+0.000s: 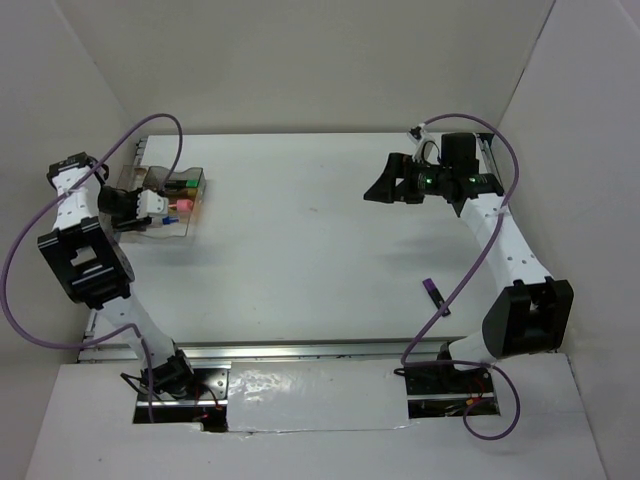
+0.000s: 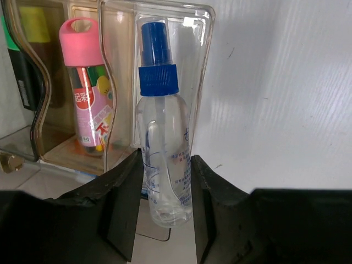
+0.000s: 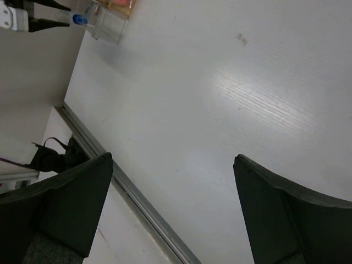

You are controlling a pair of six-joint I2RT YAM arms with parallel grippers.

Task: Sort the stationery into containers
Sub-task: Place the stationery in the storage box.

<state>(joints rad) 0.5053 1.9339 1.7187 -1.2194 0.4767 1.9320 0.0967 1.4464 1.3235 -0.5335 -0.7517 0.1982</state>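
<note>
My left gripper [image 2: 166, 159] is shut on the blue-capped clear bottle [image 2: 164, 132], which is held lengthwise over the rightmost section of the clear container [image 2: 204, 66]. A pink tube [image 2: 88, 93] lies in the section to its left. Black highlighters with green and yellow ends [image 2: 22, 60] are in the section beyond it. From above, the left gripper [image 1: 163, 209] sits at the container [image 1: 204, 200] at the far left of the table. My right gripper [image 1: 375, 186] hovers open and empty at the far right. A purple-ended highlighter [image 1: 432, 292] lies on the table near the right arm.
The right wrist view shows bare white table between the open fingers [image 3: 82, 192], the metal rail [image 3: 137, 203] at the table's near edge, and the container [image 3: 107, 22] far off. White walls enclose the table. Purple cables [image 1: 470, 270] loop off both arms.
</note>
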